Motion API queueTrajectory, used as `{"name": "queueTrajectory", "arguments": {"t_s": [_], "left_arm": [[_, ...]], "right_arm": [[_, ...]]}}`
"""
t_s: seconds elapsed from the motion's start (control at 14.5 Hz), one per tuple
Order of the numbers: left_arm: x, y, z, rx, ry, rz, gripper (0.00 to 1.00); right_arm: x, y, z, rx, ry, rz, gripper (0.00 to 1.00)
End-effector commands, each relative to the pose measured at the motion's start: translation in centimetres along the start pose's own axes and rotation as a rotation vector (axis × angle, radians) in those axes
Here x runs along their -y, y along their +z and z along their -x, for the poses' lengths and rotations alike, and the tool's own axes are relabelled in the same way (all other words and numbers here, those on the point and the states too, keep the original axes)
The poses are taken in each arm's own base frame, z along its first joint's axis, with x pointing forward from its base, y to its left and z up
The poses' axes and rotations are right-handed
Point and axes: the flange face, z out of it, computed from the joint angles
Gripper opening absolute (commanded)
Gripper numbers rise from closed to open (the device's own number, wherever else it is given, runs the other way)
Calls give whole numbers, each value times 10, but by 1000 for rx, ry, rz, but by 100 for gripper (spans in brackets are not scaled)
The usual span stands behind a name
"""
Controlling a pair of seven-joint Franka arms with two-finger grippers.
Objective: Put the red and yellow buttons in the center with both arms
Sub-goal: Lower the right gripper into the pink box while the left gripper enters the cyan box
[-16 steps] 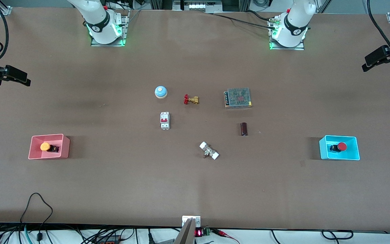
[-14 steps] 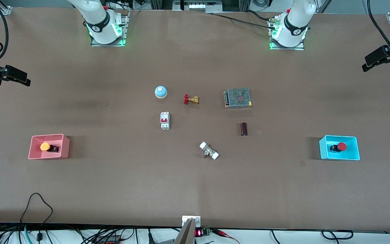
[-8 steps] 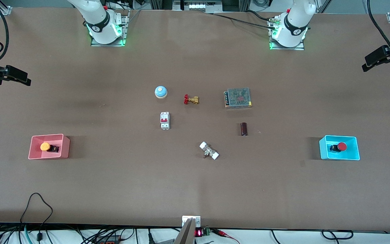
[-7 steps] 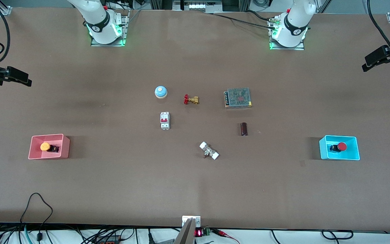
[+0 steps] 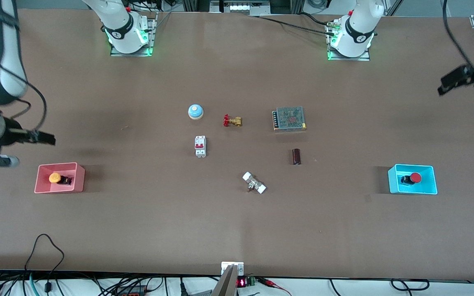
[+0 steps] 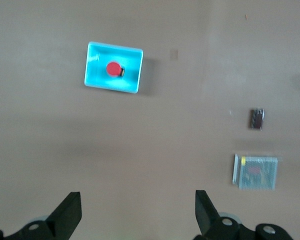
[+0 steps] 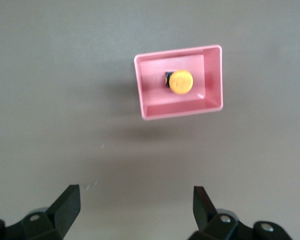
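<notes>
The yellow button [image 5: 54, 177] lies in the pink bin [image 5: 79, 179] toward the right arm's end of the table. The red button [image 5: 415, 177] lies in the cyan bin [image 5: 393, 181] toward the left arm's end. My right gripper [image 5: 35, 137] hangs open and empty in the air near the pink bin. In the right wrist view its jaws [image 7: 135, 207] stand wide apart, clear of the bin [image 7: 212, 80] and the yellow button [image 7: 180, 82]. My left gripper [image 5: 461, 78] is open and empty, high over the table's edge. The left wrist view [image 6: 137, 215] shows the red button [image 6: 113, 68] farther off. The bare center [image 5: 247, 150] is brown tabletop.
Around the center lie a blue bell [image 5: 195, 111], a brass valve with a red handle [image 5: 232, 121], a mesh-topped power supply [image 5: 289, 118], a white breaker [image 5: 200, 146], a dark cylinder [image 5: 296, 156] and a white-ended fitting [image 5: 254, 183].
My right arm has swung in and lowered its gripper toward the pink bin. My left gripper has shifted slightly at the table's edge. Both buttons lie still.
</notes>
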Motion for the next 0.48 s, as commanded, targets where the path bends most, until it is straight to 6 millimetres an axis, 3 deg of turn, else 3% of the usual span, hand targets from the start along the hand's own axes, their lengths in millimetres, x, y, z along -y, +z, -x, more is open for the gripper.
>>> {"name": "queueTrajectory", "arguments": {"t_s": [0.0, 0.21, 0.41], "left_arm": [[6, 79, -61, -8, 20, -13, 100], [40, 143, -91, -52, 72, -18, 100], [45, 216, -117, -94, 72, -17, 100]], "right_arm": [[-13, 41, -24, -12, 6, 21, 100], [-27, 87, -44, -17, 13, 26, 100], [-39, 128, -66, -47, -38, 32, 100]]}}
